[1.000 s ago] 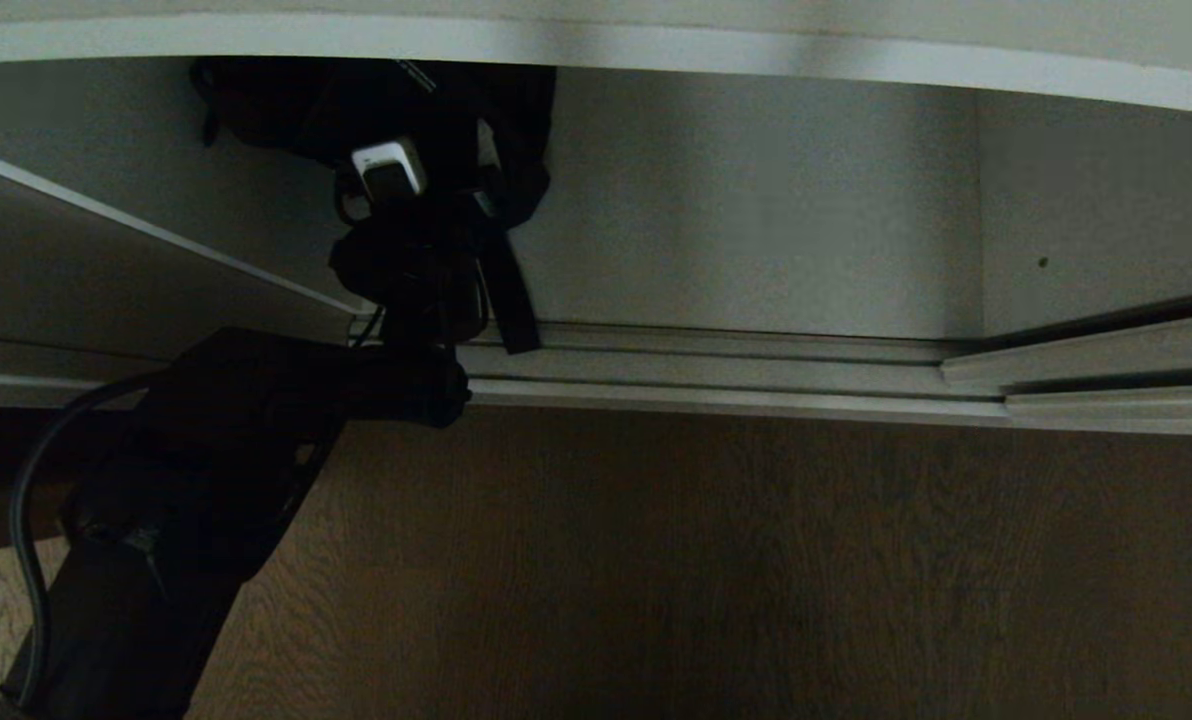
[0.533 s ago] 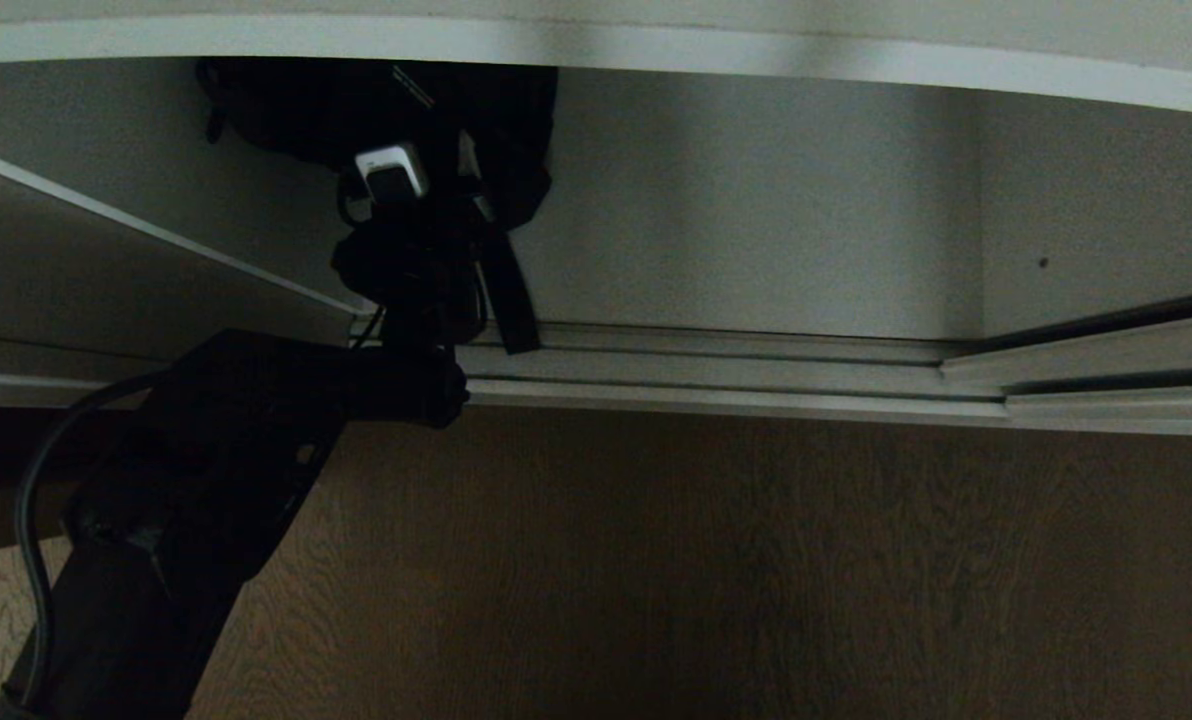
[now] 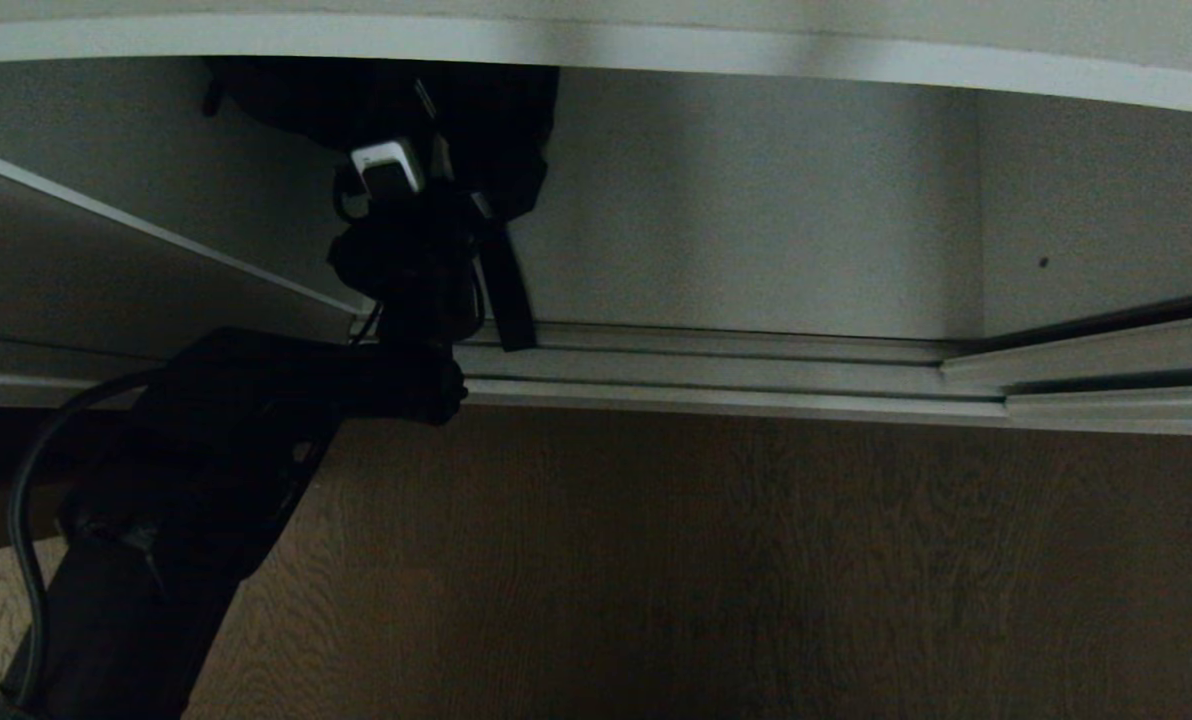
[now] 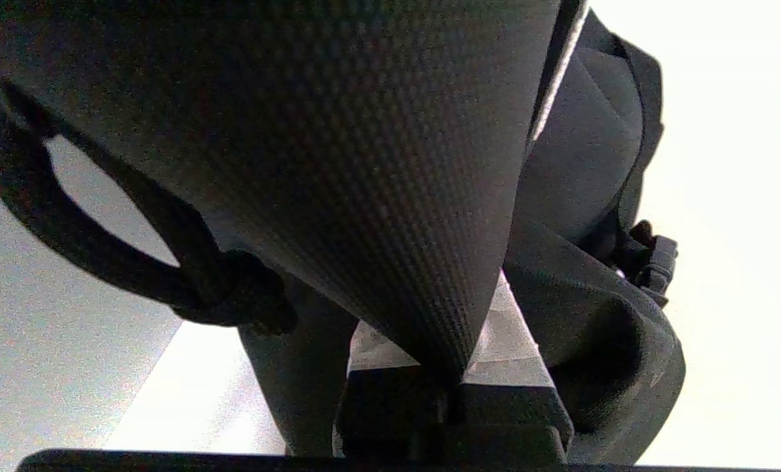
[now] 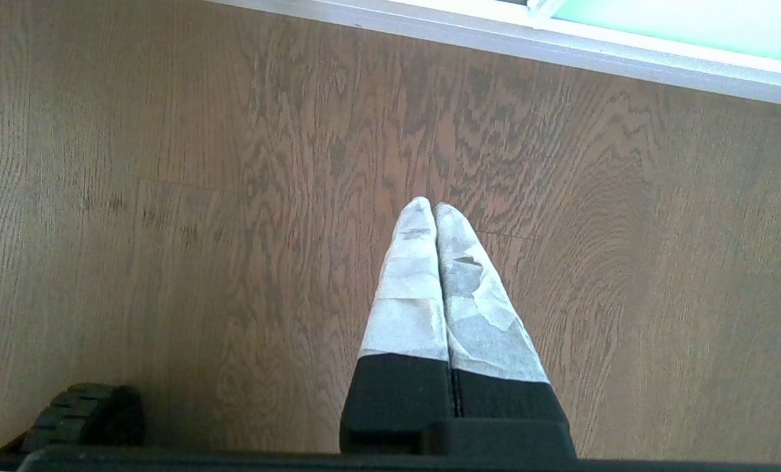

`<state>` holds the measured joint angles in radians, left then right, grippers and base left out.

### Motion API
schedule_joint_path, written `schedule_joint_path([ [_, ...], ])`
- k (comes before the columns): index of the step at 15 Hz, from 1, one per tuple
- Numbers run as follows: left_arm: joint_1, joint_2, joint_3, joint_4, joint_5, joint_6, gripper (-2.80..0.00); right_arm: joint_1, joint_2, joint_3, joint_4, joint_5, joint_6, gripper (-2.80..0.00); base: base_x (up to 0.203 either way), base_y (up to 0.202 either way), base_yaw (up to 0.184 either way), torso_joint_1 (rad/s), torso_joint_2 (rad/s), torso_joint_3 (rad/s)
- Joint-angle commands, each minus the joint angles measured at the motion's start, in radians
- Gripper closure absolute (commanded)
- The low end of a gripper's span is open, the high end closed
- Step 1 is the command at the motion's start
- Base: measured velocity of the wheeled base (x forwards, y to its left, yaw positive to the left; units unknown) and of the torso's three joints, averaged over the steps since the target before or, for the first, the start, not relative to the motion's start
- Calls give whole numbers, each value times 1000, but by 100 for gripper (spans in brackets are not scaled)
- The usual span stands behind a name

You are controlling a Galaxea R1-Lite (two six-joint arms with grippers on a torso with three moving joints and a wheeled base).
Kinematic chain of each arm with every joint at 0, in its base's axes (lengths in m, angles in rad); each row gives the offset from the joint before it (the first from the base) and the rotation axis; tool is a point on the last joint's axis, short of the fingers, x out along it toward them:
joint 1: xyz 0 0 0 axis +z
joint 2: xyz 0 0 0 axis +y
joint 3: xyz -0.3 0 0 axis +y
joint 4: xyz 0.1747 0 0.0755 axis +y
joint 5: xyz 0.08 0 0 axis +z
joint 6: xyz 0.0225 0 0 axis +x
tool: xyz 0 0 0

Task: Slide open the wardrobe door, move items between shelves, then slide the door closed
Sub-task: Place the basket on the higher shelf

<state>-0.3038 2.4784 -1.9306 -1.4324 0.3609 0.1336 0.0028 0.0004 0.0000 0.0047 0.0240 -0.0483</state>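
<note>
Reaching up from seven o'clock in the head view, the left arm runs into the wardrobe's lowest bay, and its left claw point(image 3: 406, 215) is buried in the black strappy bundle point(image 3: 486, 120) up at eleven o'clock. That bundle sits just under the white front edge of the shelf point(image 3: 756, 60) above, the left gripper's small white block point(image 3: 386, 165) showing right beside the claw, one strap hanging down toward the ribbed silver floor track point(image 3: 716, 370). Wood floor point(image 3: 756, 580) fills the whole lower half.

Over to the left wrist view: the two fingers point(image 4: 505, 344) at six o'clock are pressed together on a wide band of black woven fabric, pinching the black strappy bundle point(image 4: 338, 144), which fills the picture from twelve o'clock down. A loop of black cord point(image 4: 69, 242) hangs at nine o'clock, and a black buckle point(image 4: 652, 259) pokes out at three o'clock.

Right wrist view now: the right claw point(image 5: 430, 206) hangs over the wood floor, white-taped fingers pressed together on nothing. The sliding wardrobe door point(image 5: 679, 23), pale aqua glass, shows at one o'clock, and a black wheel point(image 5: 86, 413) peeks in at eight o'clock.
</note>
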Motion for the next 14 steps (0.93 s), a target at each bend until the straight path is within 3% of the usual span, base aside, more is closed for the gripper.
schedule_joint_path([
  [1,-1,-12,-1,-6,16,-2,0,0,-2,0,0,1,-1,0,0,0,0,0,0,0],
  [6,-64,-71,123,-33,54,-1,0,0,-2,0,0,1,-1,0,0,0,0,0,0,0],
  [9,-136,-150,262,-60,62,3,0,0,-2,0,0,1,-1,0,0,0,0,0,0,0],
  [14,-185,-280,561,-91,105,2,0,0,-2,0,0,1,-1,0,0,0,0,0,0,0],
])
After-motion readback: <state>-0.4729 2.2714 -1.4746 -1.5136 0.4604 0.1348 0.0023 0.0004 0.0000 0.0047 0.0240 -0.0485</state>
